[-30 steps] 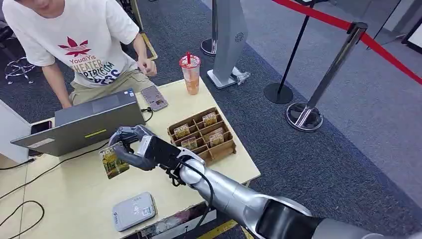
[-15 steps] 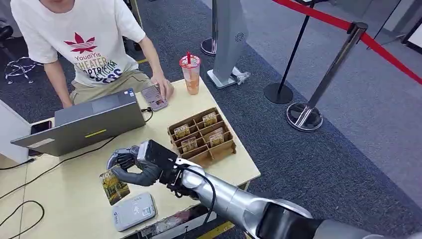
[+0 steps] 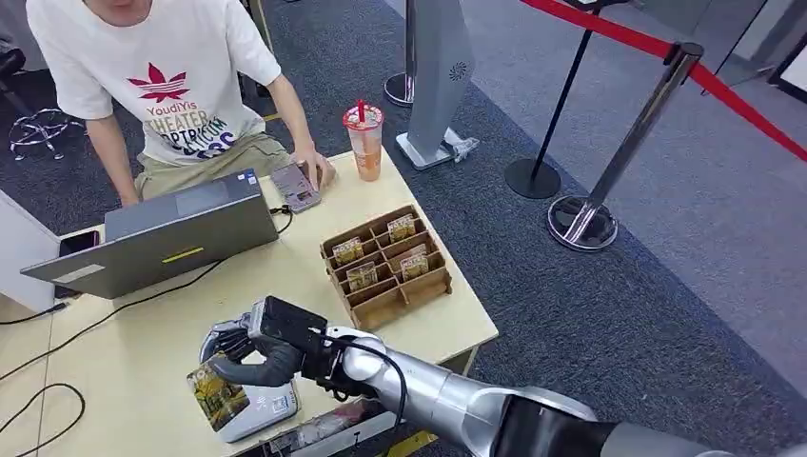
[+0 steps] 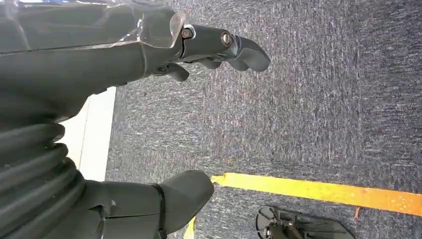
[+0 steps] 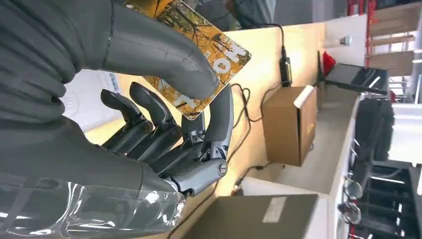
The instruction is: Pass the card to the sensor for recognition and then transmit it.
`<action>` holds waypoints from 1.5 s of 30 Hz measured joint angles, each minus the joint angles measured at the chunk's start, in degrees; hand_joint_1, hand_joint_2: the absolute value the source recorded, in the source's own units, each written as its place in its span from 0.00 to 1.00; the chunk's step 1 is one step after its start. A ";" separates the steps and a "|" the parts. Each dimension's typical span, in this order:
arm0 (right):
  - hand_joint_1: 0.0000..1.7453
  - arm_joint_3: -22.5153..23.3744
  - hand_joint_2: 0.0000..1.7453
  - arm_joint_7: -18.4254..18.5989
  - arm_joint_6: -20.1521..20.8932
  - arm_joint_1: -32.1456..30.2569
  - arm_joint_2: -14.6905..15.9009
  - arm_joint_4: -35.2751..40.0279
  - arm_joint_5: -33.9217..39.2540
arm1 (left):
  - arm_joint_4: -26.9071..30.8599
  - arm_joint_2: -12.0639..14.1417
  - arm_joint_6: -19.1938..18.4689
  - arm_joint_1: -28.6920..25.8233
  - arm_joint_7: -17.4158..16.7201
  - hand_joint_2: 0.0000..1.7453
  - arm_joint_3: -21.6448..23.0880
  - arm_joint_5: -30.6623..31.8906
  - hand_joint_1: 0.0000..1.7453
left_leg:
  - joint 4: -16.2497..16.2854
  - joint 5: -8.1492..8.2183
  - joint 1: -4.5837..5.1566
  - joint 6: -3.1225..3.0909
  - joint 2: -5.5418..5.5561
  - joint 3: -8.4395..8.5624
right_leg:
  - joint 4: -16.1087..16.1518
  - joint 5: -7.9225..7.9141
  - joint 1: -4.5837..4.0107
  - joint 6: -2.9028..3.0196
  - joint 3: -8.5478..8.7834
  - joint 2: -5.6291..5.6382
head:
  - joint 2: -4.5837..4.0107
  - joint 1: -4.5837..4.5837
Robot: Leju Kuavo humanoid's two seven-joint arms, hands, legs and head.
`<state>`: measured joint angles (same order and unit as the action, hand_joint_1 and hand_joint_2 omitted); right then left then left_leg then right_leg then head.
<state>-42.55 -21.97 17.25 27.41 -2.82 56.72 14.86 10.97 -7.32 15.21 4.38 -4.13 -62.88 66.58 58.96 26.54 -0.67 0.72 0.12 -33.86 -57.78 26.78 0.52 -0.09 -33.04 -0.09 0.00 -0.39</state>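
My right hand [image 3: 249,352] pinches a yellow-green picture card [image 3: 218,396] between thumb and fingers and holds it just over the grey card sensor [image 3: 267,411] at the table's near edge. The card covers the sensor's left part. Up close in the right wrist view, the thumb [image 5: 149,50] presses the card [image 5: 209,45] against the fingers. My left hand [image 4: 149,99] hangs over dark carpet, fingers apart and holding nothing.
A brown divided tray [image 3: 385,264] with several cards stands right of my hand. A laptop [image 3: 162,233] lies at the back left, with a phone [image 3: 295,187] under a person's hand [image 3: 314,169] and a drink cup [image 3: 364,141] behind. Cables [image 3: 57,352] cross the left of the table.
My right hand has carried the card down and toward the near edge, from above the table's middle to just over the sensor. The person's hand settled on the phone.
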 joint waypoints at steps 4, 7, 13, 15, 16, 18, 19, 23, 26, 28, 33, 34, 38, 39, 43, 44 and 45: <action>1.00 -0.77 1.00 0.86 -1.42 -0.29 -0.04 -0.79 0.79 | 0.00 -0.07 -0.17 0.00 0.13 1.00 0.00 0.87 0.00 | 0.00 0.00 0.00 0.00 0.00 0.00 | 0.00 0.00 0.00 0.00 0.00 0.00 | 0.00 0.00; 1.00 -1.05 1.00 0.99 -2.39 -0.92 -0.02 -1.42 0.77 | 0.00 -0.07 -0.50 0.00 0.13 1.00 0.02 1.44 0.00 | 0.00 0.00 0.00 0.00 0.00 0.00 | 0.00 0.00 0.00 0.00 0.00 0.00 | 0.00 0.00; 1.00 -1.27 1.00 0.97 -4.57 -1.74 0.15 -2.71 0.77 | 0.00 -0.04 -1.20 0.01 0.15 1.00 0.09 2.38 0.00 | 0.00 0.00 0.00 0.00 -0.01 0.01 | 0.00 0.00 0.00 0.00 -0.02 0.00 | 0.00 -0.02; 1.00 -1.27 1.00 0.97 -5.27 -2.05 0.33 -3.06 0.77 | 0.00 -0.04 -1.36 0.01 0.15 1.00 0.11 2.54 0.00 | 0.00 0.00 0.00 0.00 -0.01 0.01 | 0.01 0.00 0.00 0.00 -0.02 0.00 | 0.00 -0.02; 1.00 -1.25 1.00 0.97 -5.70 -2.24 0.44 -3.21 0.70 | 0.00 -0.05 -1.38 0.01 0.15 1.00 0.13 2.62 0.00 | 0.00 0.00 0.00 0.00 -0.01 0.00 | 0.01 0.00 0.00 0.00 -0.02 0.00 | 0.00 -0.02; 1.00 -1.18 1.00 0.99 -6.45 -2.65 0.55 -3.50 0.46 | 0.00 -0.04 -1.40 0.01 0.15 1.00 0.15 2.80 0.00 | 0.00 0.00 0.00 0.00 0.00 0.00 | 0.01 0.00 0.00 0.00 -0.02 0.00 | 0.00 -0.02; 1.00 -1.12 1.00 0.99 -6.56 -2.79 0.61 -3.65 0.42 | 0.00 -0.04 -1.42 0.01 0.13 1.00 0.15 2.86 0.00 | 0.00 0.00 0.00 0.00 -0.01 0.00 | 0.01 0.00 0.00 0.00 -0.02 0.00 | 0.00 -0.02; 1.00 -0.81 1.00 1.43 -7.32 -2.81 0.66 -4.46 0.26 | 0.00 -0.04 -1.44 0.02 0.11 1.00 0.15 2.86 0.00 | 0.00 0.00 0.00 0.00 -0.01 0.00 | 0.01 0.00 0.00 0.00 -0.02 0.00 | 0.00 -0.02; 1.00 -0.44 1.00 1.58 -7.65 -2.77 0.66 -5.53 -0.08 | 0.00 -0.04 -1.49 0.02 0.15 1.00 0.15 2.99 0.00 | 0.00 0.00 0.00 0.00 0.00 0.00 | 0.01 0.00 0.00 0.00 -0.02 0.00 | 0.00 0.00; 1.00 -0.04 1.00 1.62 -8.05 -2.66 0.66 -6.43 -0.48 | 0.00 -0.04 -1.51 0.02 0.22 1.00 0.20 3.08 0.00 | 0.00 0.00 0.00 0.00 -0.01 0.00 | 0.01 0.00 0.00 0.00 -0.02 0.00 | 0.00 -0.02; 1.00 0.57 1.00 1.93 -9.14 -2.10 0.66 -9.53 -0.89 | 0.00 -0.04 -1.51 0.03 0.31 1.00 0.35 3.43 0.00 | 0.00 0.00 0.01 0.00 0.00 -0.01 | 0.01 0.00 0.01 0.00 -0.02 0.00 | 0.00 -0.02; 1.00 0.72 1.00 1.93 -9.31 -1.97 0.66 -10.14 -0.96 | 0.00 -0.04 -1.51 0.03 0.31 1.00 0.39 3.48 0.00 | 0.00 0.00 0.01 0.00 0.00 -0.01 | 0.01 0.00 0.01 0.00 -0.02 0.00 | 0.00 -0.02; 1.00 1.31 1.00 1.95 -9.31 -1.14 0.66 -12.59 -1.29 | 0.00 -0.04 -1.53 0.05 0.31 1.00 0.55 3.56 0.00 | 0.00 0.00 0.01 0.00 0.00 -0.01 | 0.01 0.00 0.01 0.00 -0.02 0.00 | 0.00 -0.02; 1.00 1.38 1.00 1.97 -9.31 -1.00 0.66 -12.92 -1.29 | 0.00 -0.07 -1.53 0.05 0.31 1.00 0.55 3.56 0.00 | 0.00 0.00 0.01 0.00 0.00 -0.01 | 0.01 0.00 0.01 0.00 -0.02 0.00 | 0.00 0.00; 1.00 1.59 1.00 2.12 -9.27 0.07 0.63 -15.46 -1.29 | 0.00 -0.07 -1.51 0.06 0.31 1.00 0.55 3.56 0.00 | 0.00 0.00 0.01 0.00 0.00 -0.02 | 0.01 0.00 0.01 0.00 -0.02 0.00 | 0.00 0.00; 1.00 1.62 1.00 2.17 -9.27 0.29 0.63 -15.98 -1.27 | 0.00 -0.07 -1.51 0.05 0.28 1.00 0.55 3.54 0.00 | 0.00 0.00 0.01 0.00 0.00 -0.02 | 0.01 0.00 0.01 0.00 -0.02 0.00 | 0.00 -0.02; 1.00 1.66 1.00 2.19 -9.27 0.48 0.61 -16.46 -1.27 | 0.00 -0.07 -1.51 0.05 0.29 1.00 0.55 3.54 0.00 | 0.00 0.00 0.01 0.00 0.00 -0.02 | 0.01 0.00 0.01 0.00 -0.02 0.00 | 0.00 0.00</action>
<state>-40.89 -19.78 7.98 27.89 -2.21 40.26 13.59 10.97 -7.39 13.70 4.44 -3.85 -62.34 70.12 58.96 26.54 -0.67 0.72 0.12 -33.87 -57.77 26.78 0.53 -0.10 -33.06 -0.09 0.00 -0.39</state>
